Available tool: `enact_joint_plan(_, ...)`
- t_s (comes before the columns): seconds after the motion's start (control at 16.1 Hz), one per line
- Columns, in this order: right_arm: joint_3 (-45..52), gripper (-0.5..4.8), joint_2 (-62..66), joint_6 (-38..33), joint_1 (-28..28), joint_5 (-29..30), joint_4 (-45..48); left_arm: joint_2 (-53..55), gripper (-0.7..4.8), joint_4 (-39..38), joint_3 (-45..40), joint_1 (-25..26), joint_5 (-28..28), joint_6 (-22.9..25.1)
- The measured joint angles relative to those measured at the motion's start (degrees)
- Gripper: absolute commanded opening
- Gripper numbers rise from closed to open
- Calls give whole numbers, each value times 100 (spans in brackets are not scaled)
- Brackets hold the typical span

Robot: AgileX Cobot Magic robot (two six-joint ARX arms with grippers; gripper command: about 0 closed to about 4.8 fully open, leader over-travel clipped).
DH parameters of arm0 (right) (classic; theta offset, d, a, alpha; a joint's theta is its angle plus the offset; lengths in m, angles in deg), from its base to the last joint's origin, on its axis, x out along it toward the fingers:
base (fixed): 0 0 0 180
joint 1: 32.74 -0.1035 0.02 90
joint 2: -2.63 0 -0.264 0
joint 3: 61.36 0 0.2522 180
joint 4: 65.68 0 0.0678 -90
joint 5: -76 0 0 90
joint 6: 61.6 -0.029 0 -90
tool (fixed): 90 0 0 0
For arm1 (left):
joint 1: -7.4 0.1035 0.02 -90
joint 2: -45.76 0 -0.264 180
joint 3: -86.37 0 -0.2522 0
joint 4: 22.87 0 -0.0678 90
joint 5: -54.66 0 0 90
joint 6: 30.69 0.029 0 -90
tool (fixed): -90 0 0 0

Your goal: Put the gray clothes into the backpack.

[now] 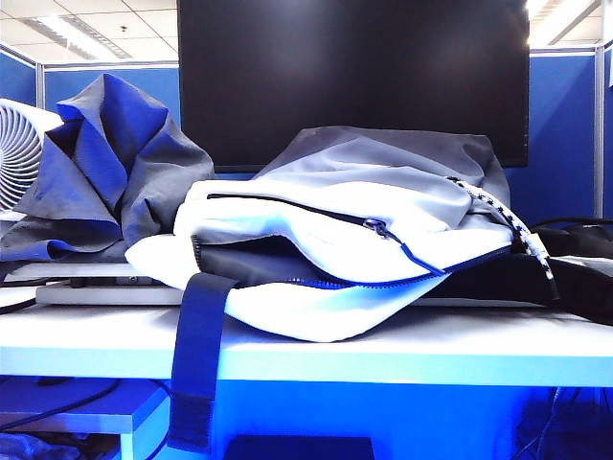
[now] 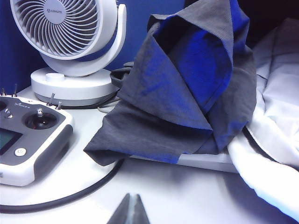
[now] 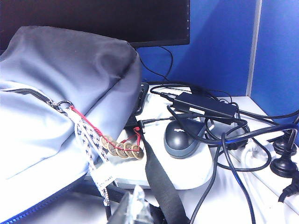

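Note:
The gray clothes [image 1: 115,163] are heaped in folds with a bluish sheen at the back left of the table, touching the backpack [image 1: 383,220]. The white backpack lies on its side, its blue-edged zipper mouth gaping toward the front and showing dark lining. Neither gripper shows in the exterior view. In the left wrist view my left gripper [image 2: 132,207] is shut and empty, over bare table short of the gray clothes [image 2: 187,93]. My right gripper [image 3: 135,205] is shut beside the backpack [image 3: 60,84], near its speckled cord [image 3: 86,144].
A white fan [image 2: 70,37], a remote controller [image 2: 28,135] and a black cable [image 2: 70,196] lie left of the clothes. A mouse [image 3: 181,140], a power adapter [image 3: 203,105] and tangled plugs [image 3: 282,158] crowd the right. A navy strap [image 1: 196,355] hangs over the table's front edge.

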Motion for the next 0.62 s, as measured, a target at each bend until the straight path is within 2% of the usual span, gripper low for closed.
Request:
enact_joint_plan(0.25, 0, -5, 0, 0, 0, -2, -48, 0, 12, 0, 0, 0, -2, 0)
enact_joint_plan(0.31, 0, -6, 0, -52, 0, 2, -48, 0, 89, 22, 0, 0, -17, -9)
enact_joint_plan(0.37, 0, -6, 0, -369, 0, 68, -35, 0, 134, 127, 0, 0, -195, -192)
enact_joint_plan(0.5, 0, -6, 0, -1080, 0, 592, 334, 0, 137, 638, 0, -2, -754, -1235)
enact_joint_plan(0.62, 0, -6, 0, -1565, -33, 1123, 997, 0, 133, 1220, 0, 0, -911, -2997)
